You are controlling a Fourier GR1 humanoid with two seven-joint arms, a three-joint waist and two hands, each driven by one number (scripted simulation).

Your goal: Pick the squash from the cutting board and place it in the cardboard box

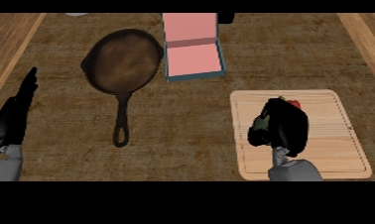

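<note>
The wooden cutting board (333,141) lies at the lower right of the counter. My right hand (282,124) is over its left half, fingers and thumb curled round the squash. Only a green bit of the squash (259,125) shows by the thumb, and a red spot peeks out at the fingertips. Whether the squash still touches the board is hidden. The cardboard box (193,59) stands open beyond the board, up and to the left, with a pink inside, teal walls and its lid folded back. My left hand (16,111) rests open at the left edge, fingers up.
A dark cast-iron skillet (123,62) sits left of the box, its handle (121,126) pointing toward me. A white thing (75,14) and a dark thing (225,18) show at the far edge. Wooden strips run along both sides.
</note>
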